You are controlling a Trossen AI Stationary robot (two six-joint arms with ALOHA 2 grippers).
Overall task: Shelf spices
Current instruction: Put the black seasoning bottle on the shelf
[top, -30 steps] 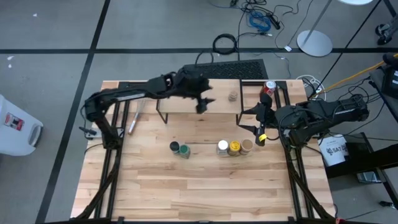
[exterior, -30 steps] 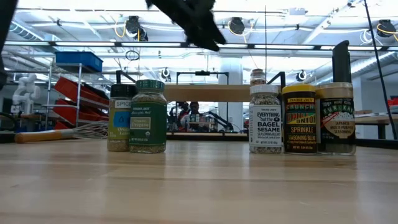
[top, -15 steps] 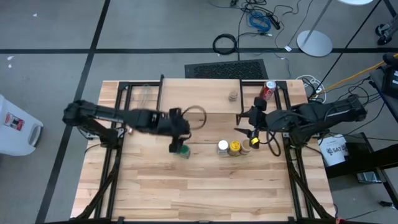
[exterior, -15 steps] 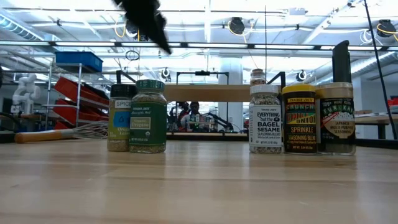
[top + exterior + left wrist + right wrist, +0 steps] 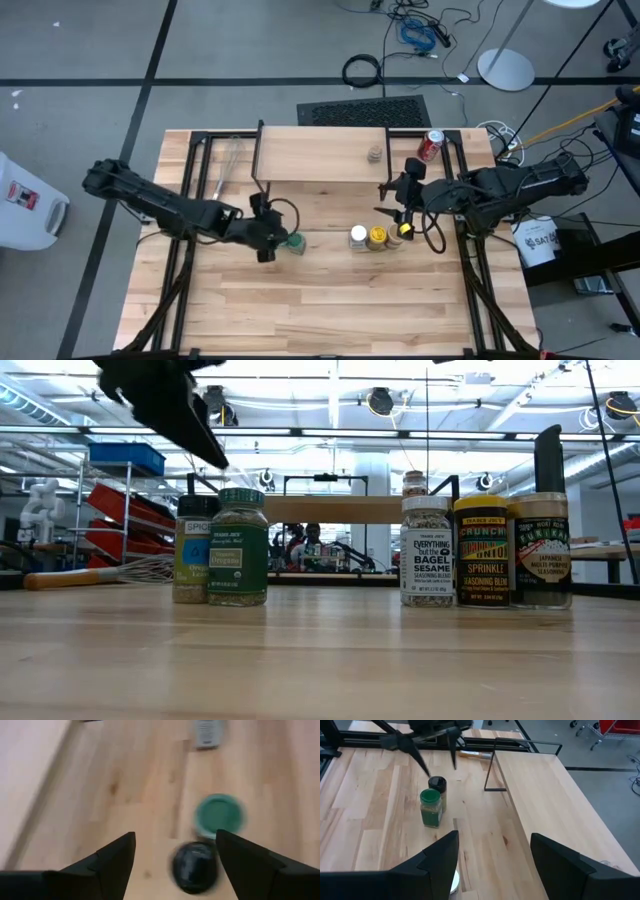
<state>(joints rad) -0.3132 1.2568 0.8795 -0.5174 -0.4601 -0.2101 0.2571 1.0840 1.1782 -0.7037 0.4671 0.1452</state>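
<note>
Two spread fingers of the left gripper point(image 5: 172, 857) hover above the blurred dark-lidded jar point(image 5: 195, 866) beside the green-lidded oregano jar point(image 5: 220, 815). Right gripper point(image 5: 402, 207), open too, hangs over three table jars point(image 5: 377, 237); one jar point(image 5: 373, 154) occupies the shelf point(image 5: 310, 157).

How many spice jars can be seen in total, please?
6. The black-lid jar and green-lid jar stand together; the white-lid jar, yellow jar and tan-lid jar form a row; one jar is on the shelf.
</note>
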